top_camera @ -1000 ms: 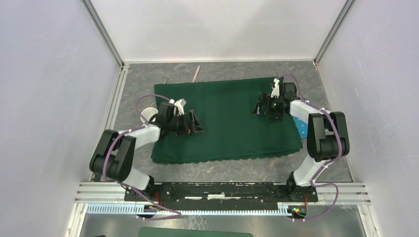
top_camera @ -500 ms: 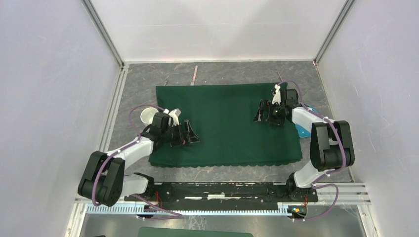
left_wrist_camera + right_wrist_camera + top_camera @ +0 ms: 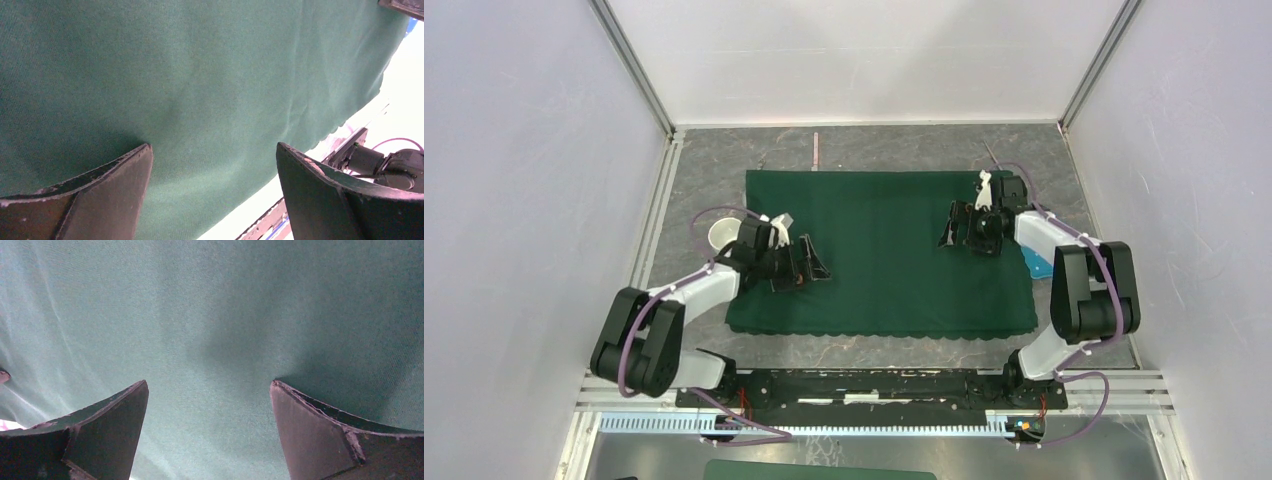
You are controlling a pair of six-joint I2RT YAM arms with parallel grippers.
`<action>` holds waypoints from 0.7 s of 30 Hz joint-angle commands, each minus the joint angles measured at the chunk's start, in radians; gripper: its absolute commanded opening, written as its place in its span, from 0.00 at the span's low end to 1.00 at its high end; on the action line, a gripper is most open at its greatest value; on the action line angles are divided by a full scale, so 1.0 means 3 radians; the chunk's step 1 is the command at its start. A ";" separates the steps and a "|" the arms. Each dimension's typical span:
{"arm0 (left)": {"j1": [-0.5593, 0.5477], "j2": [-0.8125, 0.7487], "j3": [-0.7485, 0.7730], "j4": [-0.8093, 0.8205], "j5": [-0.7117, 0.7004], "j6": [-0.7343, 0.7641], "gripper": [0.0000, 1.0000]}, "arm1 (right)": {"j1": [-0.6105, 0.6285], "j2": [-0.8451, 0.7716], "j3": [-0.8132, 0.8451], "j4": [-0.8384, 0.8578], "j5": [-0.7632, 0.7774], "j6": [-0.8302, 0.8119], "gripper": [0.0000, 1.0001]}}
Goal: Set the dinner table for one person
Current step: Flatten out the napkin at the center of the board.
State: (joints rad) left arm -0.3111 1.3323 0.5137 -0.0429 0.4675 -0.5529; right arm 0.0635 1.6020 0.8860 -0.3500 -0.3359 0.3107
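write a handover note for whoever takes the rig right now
Left gripper: open, empty, low over the green cloth's left part.
Right gripper: open, empty, over its right part.
The cloth lies spread on the dinner table; a white cup sits off its left edge, a blue item off its right.
Done: cloth laid. Left: the place setting itself.

One dinner table [image 3: 904, 345], one cloth [image 3: 894, 250], two arms, five small pieces.
The single dark green cloth lies on the single grey table. Two arms: left arm [image 3: 686, 292] and right arm [image 3: 1064, 240], one gripper each, so a left gripper [image 3: 807, 272] and a right gripper [image 3: 951, 226]. One white cup [image 3: 720, 236] at the cloth's left edge, one blue flat piece [image 3: 1035, 263] at its right edge. On the far side, one pale pink stick [image 3: 816, 150] and two thin dark sticks [image 3: 991, 151], too small to name.
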 commanded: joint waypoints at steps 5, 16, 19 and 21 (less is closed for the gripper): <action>-0.0001 0.0351 0.0755 -0.0434 -0.0212 0.0090 1.00 | -0.0003 0.0313 0.1232 -0.0406 -0.0039 0.0065 0.98; 0.0005 0.0618 0.1398 -0.0614 -0.0217 0.0148 1.00 | -0.0187 0.0487 0.1755 -0.0361 -0.0182 0.0263 0.98; 0.0004 0.0774 0.1596 -0.0709 -0.0205 0.0221 1.00 | -0.0378 0.0544 0.1818 -0.0269 -0.0229 0.0341 0.98; 0.0004 0.0873 0.1717 -0.0728 -0.0191 0.0236 1.00 | -0.0462 0.0608 0.1910 -0.0235 -0.0230 0.0344 0.98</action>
State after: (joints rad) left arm -0.3107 1.5475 0.9436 -0.2295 0.4110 -0.5339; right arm -0.0116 1.7565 1.3865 -0.4530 -0.3931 0.3859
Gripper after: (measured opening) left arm 0.994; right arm 0.982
